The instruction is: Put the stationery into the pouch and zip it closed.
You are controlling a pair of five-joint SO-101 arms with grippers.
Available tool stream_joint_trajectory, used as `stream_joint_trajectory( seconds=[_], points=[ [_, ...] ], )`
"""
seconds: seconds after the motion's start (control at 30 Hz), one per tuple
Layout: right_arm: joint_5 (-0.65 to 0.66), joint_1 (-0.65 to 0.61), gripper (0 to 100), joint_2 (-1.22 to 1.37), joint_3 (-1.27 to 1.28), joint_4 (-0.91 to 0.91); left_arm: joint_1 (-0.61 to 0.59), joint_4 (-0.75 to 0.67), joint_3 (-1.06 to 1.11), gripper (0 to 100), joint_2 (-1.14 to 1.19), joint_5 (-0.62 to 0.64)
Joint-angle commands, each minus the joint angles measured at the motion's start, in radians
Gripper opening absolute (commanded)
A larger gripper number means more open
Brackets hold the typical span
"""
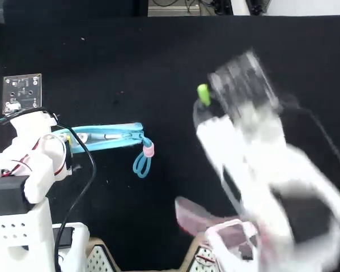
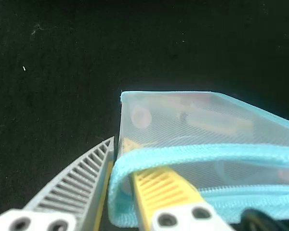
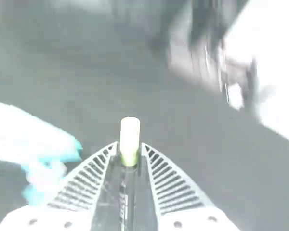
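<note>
Right now I am looking down on the black table [image 1: 158, 56], over which the pouch [image 1: 107, 136], a flat turquoise mesh one, is being held up by the left arm [image 1: 28, 164]. My left claw [image 2: 119, 142] is pinching the pouch's near end. Its grey finger [image 2: 82, 187] is sitting outside the mesh wall, while its yellow finger [image 2: 164, 190] is passing under the turquoise binding, so the wall is being clamped between the two. Through the mesh I am making out some stationery [image 2: 216, 125] lying inside, a pale round piece and a longer yellowish one, though I cannot name either. I cannot tell how far the zip is drawn. At the pouch's far end the looped zip cord [image 1: 140, 163] is hanging in the air above the table, with a pink bead [image 1: 149, 150] threaded on it. My right claw [image 3: 129, 147] is gripping a pen [image 3: 129, 134] lengthwise between its two grey fingers, and the pen's pale green cap is poking out past the fingertips. From above, that green cap [image 1: 203, 94] is hanging over the table well to the right of the cord, apart from the pouch. A small board [image 1: 21, 92] is mounted on the left arm, and a black cable [image 1: 90, 170] is looping down beside the arm.
</note>
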Motion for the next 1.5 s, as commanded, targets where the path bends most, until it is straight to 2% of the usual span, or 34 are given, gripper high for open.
stream_joint_trajectory(
  seconds=[0.0,0.13,0.33,0.5,0.67,0.97,1.13,1.37,1.47],
  points=[
    [-0.137,-0.184,1.1,-0.225,0.015,-0.153,-0.013,-0.009,0.001,3,0.003,0.003],
    [-0.232,-0.347,1.1,-0.348,0.113,-0.370,-0.013,-0.009,0.001,3,0.003,0.003],
    [-0.236,-0.491,1.1,-0.397,0.400,-0.658,-0.013,-0.009,0.001,3,0.003,0.003],
    [-0.235,-0.508,1.1,-0.398,0.634,-0.864,-0.013,-0.009,0.001,3,0.003,0.003],
    [-0.235,-0.511,1.1,-0.395,0.765,-1.056,-0.013,-0.009,0.002,3,0.003,0.003],
    [-0.235,-0.508,1.1,-0.390,0.951,-1.174,-0.013,-0.009,0.002,3,0.003,0.003],
    [-0.233,-0.508,1.1,-0.389,1.013,-1.169,-0.013,-0.009,0.001,3,0.003,0.003],
    [-0.164,-0.514,1.2,-0.389,1.044,-1.166,-0.013,-0.009,0.001,3,0.003,0.003],
    [-0.161,-0.514,2.5,-0.389,1.040,-1.119,-0.013,-0.009,0.001,3,0.003,0.003]
  ],
)
